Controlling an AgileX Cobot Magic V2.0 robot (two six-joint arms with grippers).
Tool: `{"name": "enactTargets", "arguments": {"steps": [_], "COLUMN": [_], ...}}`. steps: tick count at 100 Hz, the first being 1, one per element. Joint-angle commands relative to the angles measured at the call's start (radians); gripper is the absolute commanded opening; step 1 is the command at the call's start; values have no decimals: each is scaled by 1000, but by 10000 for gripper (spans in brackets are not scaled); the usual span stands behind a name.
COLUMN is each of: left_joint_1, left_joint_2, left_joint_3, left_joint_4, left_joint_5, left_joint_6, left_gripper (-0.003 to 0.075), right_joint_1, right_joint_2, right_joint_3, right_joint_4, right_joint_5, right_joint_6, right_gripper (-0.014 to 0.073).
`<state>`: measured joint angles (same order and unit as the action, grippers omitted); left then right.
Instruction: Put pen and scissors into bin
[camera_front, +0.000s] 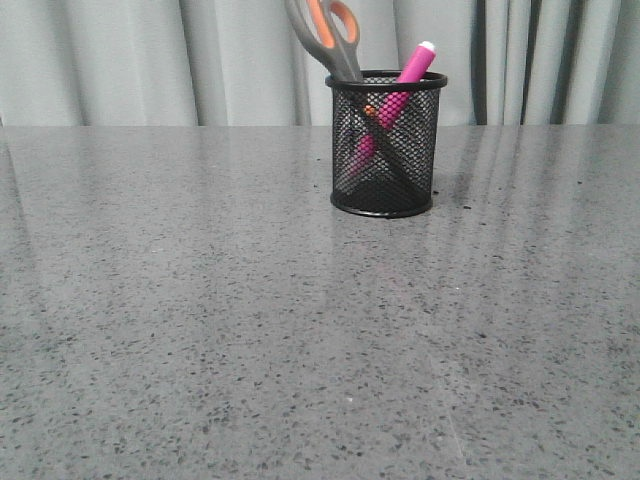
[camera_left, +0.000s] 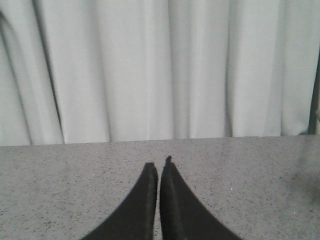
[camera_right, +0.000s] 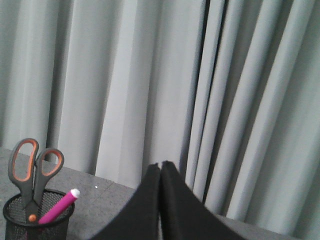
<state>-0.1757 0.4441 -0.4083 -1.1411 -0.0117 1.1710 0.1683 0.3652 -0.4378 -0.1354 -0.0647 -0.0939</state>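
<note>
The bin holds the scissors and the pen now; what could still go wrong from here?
1. The scissors lean far out over the rim of the bin, handles up, so the small bin might tip if bumped.
2. The pen also leans, against the opposite side of the rim, so a knock could shift it.
3. The right end effector, shut, looks raised close to the bin; a careless move could hit the handles.

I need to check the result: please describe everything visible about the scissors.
The scissors stand blades-down in the bin, leaning left. Dark grey handles with orange-lined loops stick out above its rim; the orange pivot screw shows through the mesh. The pink pen leans the opposite way, crossing them inside. No gripper touches them.
</note>
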Motion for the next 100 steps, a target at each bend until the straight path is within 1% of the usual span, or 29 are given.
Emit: {"name": "enactTargets", "arguments": {"steps": [1,13,22,28,40,51,61,85,100], "left_joint_1": [0,0,0,0,0,0,0,0,0], "left_joint_2": [-100,-250,-344,-391,-447,-455,-455,-455,-455], "left_joint_3": [44,138,197,225,268,280,280,283,284], "left_joint_4": [-12,-46,-78,-80,-80,-83,-90,-96,-96], "left_joint_5": [-59,-62,-62,-62,-61,-65,-67,-57,-55], "left_joint_6": [-7,-7,-7,-7,-7,-7,-7,-7,-7], "left_gripper": [-19,-19,-19,-19,-19,-19,-19,-19,-19], "right_joint_1": [-18,-17,-17,-17,-17,-17,-17,-17,-17], "right_joint_2": [-112,-298,-402,-388,-379,-379,-379,-379,-379], "right_joint_3": [32,113,150,152,172,209,220,220,220], "right_joint_4": [-13,-42,-47,-49,-52,-52,-52,-52,-47], "right_joint_5": [12,138,233,272,271,278,249,344,319], "right_joint_6": [-12,-12,-12,-12,-12,-12,-10,-10,-8], "right_gripper": [-75,-75,-75,-75,-75,-75,-75,-75,-75]}}
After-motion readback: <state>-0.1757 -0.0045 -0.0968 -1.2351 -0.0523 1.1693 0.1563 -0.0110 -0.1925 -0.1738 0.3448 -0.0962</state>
